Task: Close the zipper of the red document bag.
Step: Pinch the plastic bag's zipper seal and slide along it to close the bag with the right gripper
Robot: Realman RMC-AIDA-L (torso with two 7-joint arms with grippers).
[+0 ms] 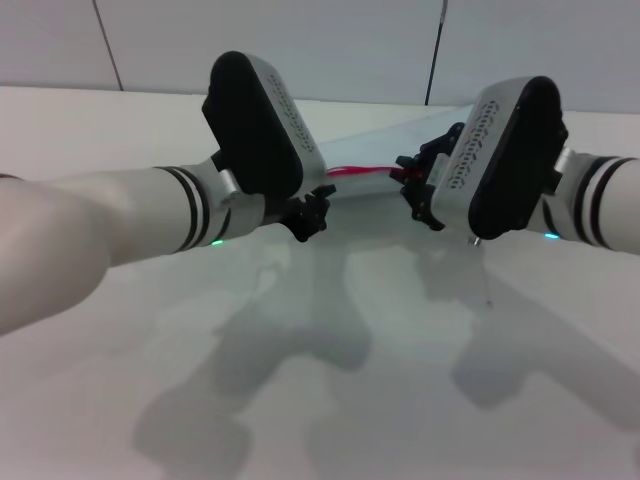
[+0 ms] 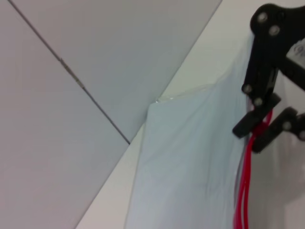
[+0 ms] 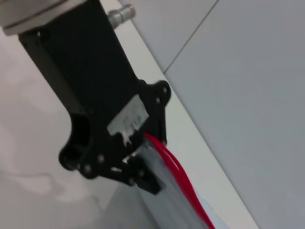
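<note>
The red document bag (image 1: 372,140) is held up over the white table at the back, between my two arms. Its zipper (image 1: 350,171) shows as a thin red strip between the grippers. My left gripper (image 1: 312,213) is at one end of the strip; the right wrist view shows this left gripper (image 3: 138,167) shut on the bag's edge, where the zipper (image 3: 181,176) comes out. My right gripper (image 1: 413,190) is at the other end. In the left wrist view that right gripper (image 2: 258,131) is pinched on the zipper (image 2: 244,191) beside the pale bag (image 2: 190,157).
A grey panelled wall (image 1: 330,45) rises right behind the bag at the table's far edge. White table (image 1: 330,400) stretches toward me in front of the arms, crossed by their shadows.
</note>
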